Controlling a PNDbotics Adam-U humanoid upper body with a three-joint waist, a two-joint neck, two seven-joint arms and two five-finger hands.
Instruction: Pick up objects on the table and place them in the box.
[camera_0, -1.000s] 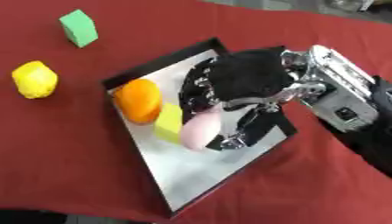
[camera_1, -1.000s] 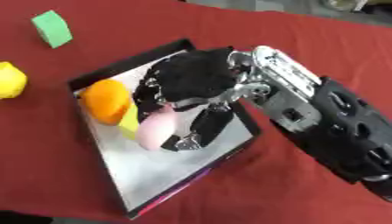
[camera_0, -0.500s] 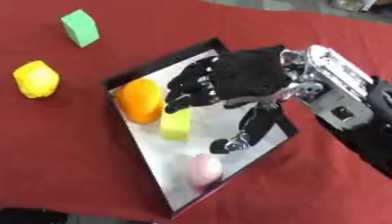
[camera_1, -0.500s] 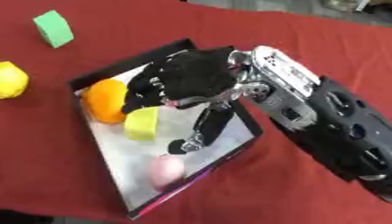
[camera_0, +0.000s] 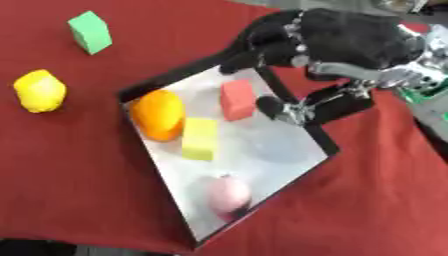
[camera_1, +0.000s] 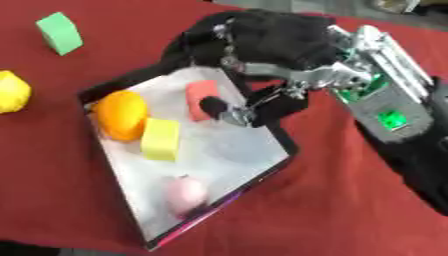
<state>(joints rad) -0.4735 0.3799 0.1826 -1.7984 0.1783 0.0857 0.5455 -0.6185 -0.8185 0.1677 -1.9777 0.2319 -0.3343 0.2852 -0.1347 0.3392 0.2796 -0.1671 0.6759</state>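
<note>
My right hand hangs over the far corner of the box, fingers relaxed and holding nothing, one fingertip low beside the red block. Inside the box lie that red block, an orange fruit, a yellow block just beside it, and a pink fruit near the front edge. The yellow lemon and green block sit on the red desk, well apart from the box on my left. To do this well, I judge I should lift straight up first so no finger catches the rim, then reach for the lemon, the nearer one, with fingers spread wide. My left hand is out of sight.
</note>
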